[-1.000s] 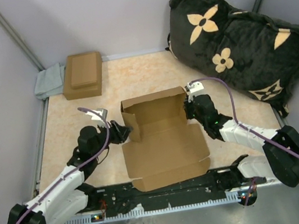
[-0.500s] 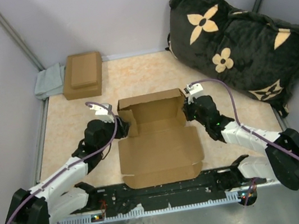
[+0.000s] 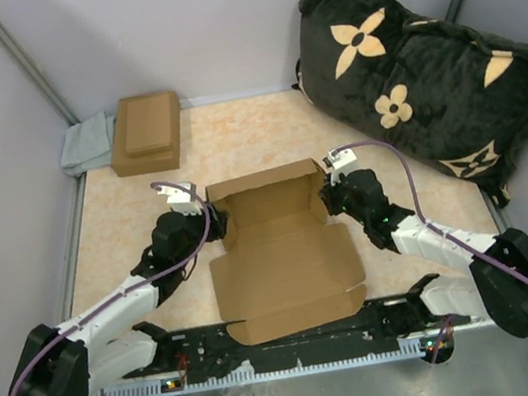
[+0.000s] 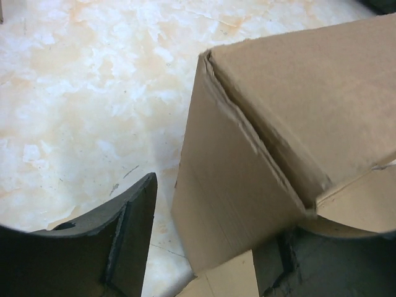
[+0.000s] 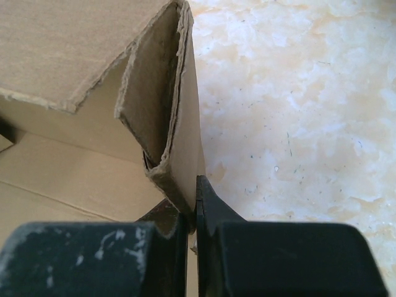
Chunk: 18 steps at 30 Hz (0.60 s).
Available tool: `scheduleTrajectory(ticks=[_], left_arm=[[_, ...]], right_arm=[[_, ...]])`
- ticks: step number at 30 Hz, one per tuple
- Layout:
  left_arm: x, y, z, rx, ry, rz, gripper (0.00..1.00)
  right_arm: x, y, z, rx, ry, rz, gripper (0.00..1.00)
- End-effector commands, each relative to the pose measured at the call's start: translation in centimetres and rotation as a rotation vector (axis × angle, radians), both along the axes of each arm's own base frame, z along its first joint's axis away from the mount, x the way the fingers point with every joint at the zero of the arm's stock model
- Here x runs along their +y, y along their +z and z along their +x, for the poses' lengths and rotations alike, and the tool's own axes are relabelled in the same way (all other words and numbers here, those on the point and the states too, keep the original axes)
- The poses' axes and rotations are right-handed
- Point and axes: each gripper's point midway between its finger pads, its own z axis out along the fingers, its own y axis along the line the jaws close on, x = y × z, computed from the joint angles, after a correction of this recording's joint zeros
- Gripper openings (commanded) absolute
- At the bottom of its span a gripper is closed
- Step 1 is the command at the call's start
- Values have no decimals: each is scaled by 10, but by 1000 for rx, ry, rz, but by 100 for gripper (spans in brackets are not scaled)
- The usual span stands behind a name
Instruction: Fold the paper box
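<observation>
Two arms work the box [image 3: 283, 255], which sits in the middle of the table [image 3: 234, 132] between them, just ahead of their bases.

Progress, as I judge it, is roughly half. The far section is already a shallow tray: its back wall and both side walls stand upright. The big near panel lies flat on the table toward the bases, its small edge flaps not yet raised. What seems left is to lock the side walls, then bring that flat panel up and over as a lid and tuck its flaps in.

The left arm [image 3: 120, 306] reaches forward and inward, low over the table, with its wrist at the tray's left wall. In the left wrist view its jaws are wide open and straddle that wall [image 4: 235, 204]: the outer finger [image 4: 124, 241] stands apart from the cardboard with bare table showing between, and the other finger is mostly hidden at the inner side. They grip nothing.

The right arm [image 3: 431, 237] mirrors it, elbow bent, wrist at the tray's right wall. The right wrist view shows its jaws almost closed, pinching the lower edge of that doubled-over wall [image 5: 170, 124], with one finger [image 5: 210, 210] on the outside face and the other inside the tray.
</observation>
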Motion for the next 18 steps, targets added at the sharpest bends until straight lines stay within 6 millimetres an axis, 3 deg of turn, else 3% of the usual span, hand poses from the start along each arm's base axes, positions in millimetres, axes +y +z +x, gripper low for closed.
scheduleTrajectory(ticks=[1,6,8,11,14,18], left_arm=[[-1,6,8,-61,15,-1,63],[-7,-5,15,-32,3,33,51],[-10,-8,15,-11,-5,53,40],[-5,-13,17,32,39,108,15],[2,-18,20,103,113,173,1],[3,-16,22,155,159,263,0]], right_arm=[[12,30,3,-103,60,58,0],[15,32,3,-100,68,71,0],[14,33,4,-94,57,74,0],[12,32,5,-73,30,75,0],[8,29,7,-41,-8,76,0],[6,30,9,-18,-47,90,0]])
